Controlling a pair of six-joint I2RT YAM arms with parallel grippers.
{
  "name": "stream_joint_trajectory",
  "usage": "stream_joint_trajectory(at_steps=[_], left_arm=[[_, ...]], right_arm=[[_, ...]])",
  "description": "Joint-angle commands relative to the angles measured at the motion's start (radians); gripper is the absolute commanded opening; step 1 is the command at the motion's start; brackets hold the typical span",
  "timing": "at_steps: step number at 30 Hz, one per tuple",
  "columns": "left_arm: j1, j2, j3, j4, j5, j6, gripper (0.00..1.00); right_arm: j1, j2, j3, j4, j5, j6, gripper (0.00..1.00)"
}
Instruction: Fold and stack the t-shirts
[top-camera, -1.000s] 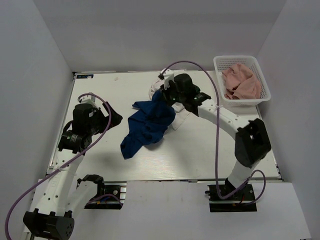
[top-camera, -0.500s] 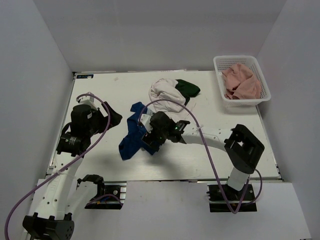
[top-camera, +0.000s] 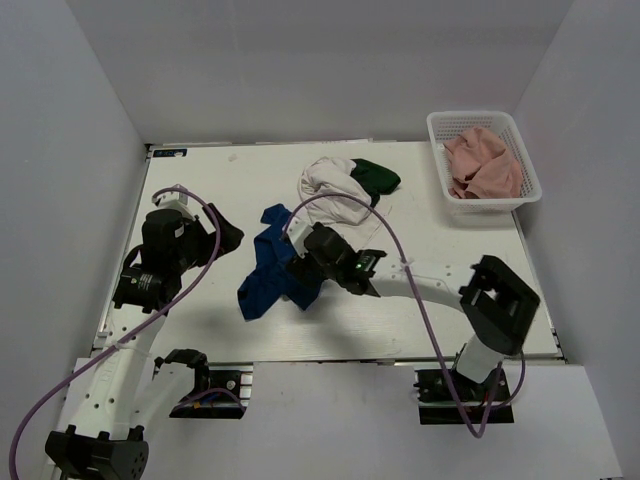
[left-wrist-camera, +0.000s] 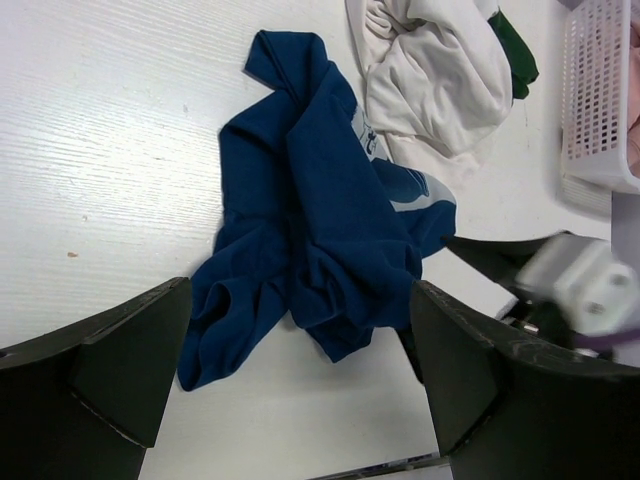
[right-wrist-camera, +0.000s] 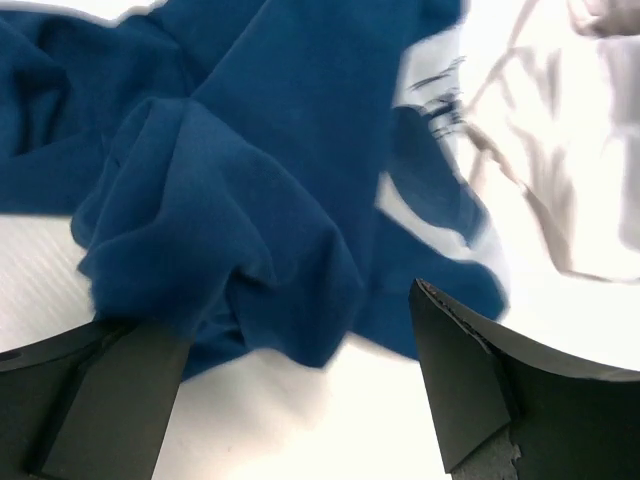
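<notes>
1. One white table (top-camera: 200, 180) fills the middle of the overhead view.
2. Two arms rise from the bottom edge. The left arm (top-camera: 150, 275) stands at the lower left. The right arm (top-camera: 440, 285) reaches from the lower right toward the centre. Each trails one purple cable, two in all.
3. There are three t-shirts, none folded and none stacked.
   - The blue t-shirt (top-camera: 268, 272) lies crumpled at the centre of the table.
   - The cream t-shirt (top-camera: 335, 185), with one dark green sleeve showing, is bunched just above and right of the blue one. Their edges touch in the left wrist view.
   - The pink t-shirt (top-camera: 482, 165) is heaped in the upper right, inside the basket.
4. One white mesh basket (top-camera: 530, 185) sits at the table's upper right corner.
5. There are two grippers.
   - The left gripper (top-camera: 225, 238) hangs left of the blue t-shirt. Its fingers are spread wide and hold nothing.
   - The right gripper (right-wrist-camera: 290, 310) is over the lower right part of the blue t-shirt. Its fingers are parted on either side of a bunched fold. Whether they touch the cloth cannot be told.
</notes>
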Motion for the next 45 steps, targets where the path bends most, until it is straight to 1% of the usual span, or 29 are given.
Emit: stream_joint_trajectory(at_steps=[1,5,9,11,12,13,14,15,16,17,19,20,23,25,26,27,28,29,30,32,34,35,36,37,38,39,41,42,45], left_arm=[[0.006,-0.014,0.005,-0.018,-0.031,-0.004,1.00],[0.006,-0.014,0.005,-0.027,-0.041,-0.004,1.00],[0.006,-0.005,0.016,-0.068,-0.100,-0.004,1.00],[0.006,-0.005,0.028,-0.092,-0.129,-0.017,1.00],[0.006,0.004,0.028,-0.104,-0.138,-0.017,1.00],[0.006,0.004,0.028,-0.104,-0.147,-0.026,1.00],[0.006,0.004,0.028,-0.104,-0.147,-0.026,1.00],[0.006,0.004,0.028,-0.104,-0.147,-0.026,1.00],[0.006,0.004,0.028,-0.104,-0.147,-0.026,1.00],[0.006,0.004,0.028,-0.104,-0.147,-0.026,1.00],[0.006,0.014,0.028,-0.113,-0.157,-0.026,1.00],[0.006,0.014,0.028,-0.113,-0.157,-0.026,1.00],[0.006,0.014,0.028,-0.113,-0.157,-0.026,1.00],[0.006,0.014,0.028,-0.113,-0.157,-0.026,1.00],[0.006,0.014,0.028,-0.113,-0.166,-0.026,1.00],[0.006,0.014,0.028,-0.113,-0.166,-0.035,1.00],[0.006,0.014,0.028,-0.113,-0.166,-0.035,1.00],[0.006,0.024,0.028,-0.113,-0.166,-0.035,1.00],[0.006,0.024,0.028,-0.113,-0.166,-0.035,1.00],[0.006,0.034,0.028,-0.113,-0.166,-0.035,1.00],[0.006,0.034,0.028,-0.113,-0.166,-0.035,1.00],[0.006,0.034,0.028,-0.122,-0.175,-0.035,1.00],[0.006,0.034,0.028,-0.122,-0.175,-0.035,1.00],[0.006,0.034,0.028,-0.122,-0.186,-0.035,1.00],[0.006,0.043,0.028,-0.122,-0.186,-0.035,1.00],[0.006,0.043,0.028,-0.122,-0.186,-0.035,1.00],[0.006,0.052,0.028,-0.122,-0.195,-0.035,1.00],[0.006,0.052,0.028,-0.122,-0.195,-0.035,1.00],[0.006,0.075,0.028,-0.122,-0.204,-0.035,1.00]], right_arm=[[0.002,0.136,0.131,-0.051,-0.052,-0.016,0.90],[-0.002,0.260,0.205,-0.084,-0.137,-0.021,0.90],[-0.017,0.369,0.248,-0.117,-0.181,0.048,0.90],[-0.034,0.415,0.251,-0.124,-0.236,0.094,0.90],[-0.038,0.427,0.250,-0.124,-0.270,0.106,0.89],[-0.044,0.465,0.262,-0.139,-0.295,0.123,0.84],[-0.057,0.478,0.271,-0.139,-0.333,0.128,0.79],[-0.061,0.487,0.277,-0.142,-0.391,0.132,0.71],[-0.071,0.516,0.306,-0.156,-0.404,0.157,0.45],[-0.077,0.516,0.314,-0.159,-0.398,0.177,0.28],[-0.092,0.495,0.328,-0.162,-0.383,0.183,0.00],[-0.095,0.479,0.336,-0.157,-0.352,0.179,0.00],[-0.117,0.326,0.356,-0.118,-0.318,0.146,0.00],[-0.127,0.265,0.371,-0.092,-0.240,0.143,0.00],[-0.147,0.183,0.385,-0.047,-0.220,0.145,0.00],[-0.150,0.156,0.388,-0.029,-0.114,0.148,0.00],[-0.161,0.136,0.385,0.013,-0.070,0.165,0.00],[-0.184,0.081,0.382,0.089,-0.033,0.189,0.00],[-0.213,0.068,0.385,0.108,0.031,0.198,0.00],[-0.265,0.047,0.405,0.120,0.061,0.214,0.00],[-0.339,0.034,0.471,0.110,0.124,0.211,0.00],[-0.365,0.028,0.497,0.111,0.136,0.177,0.00],[-0.421,0.015,0.520,0.113,0.151,0.169,0.00],[-0.443,0.013,0.537,0.113,0.170,0.163,0.00],[-0.466,0.004,0.544,0.114,0.185,0.145,0.00],[-0.529,-0.008,0.555,0.131,0.199,0.143,0.00],[-0.577,-0.016,0.560,0.154,0.231,0.085,0.00],[-0.654,-0.007,0.592,0.145,0.237,0.083,0.00],[-0.753,0.028,0.654,0.065,0.231,0.070,0.00]])
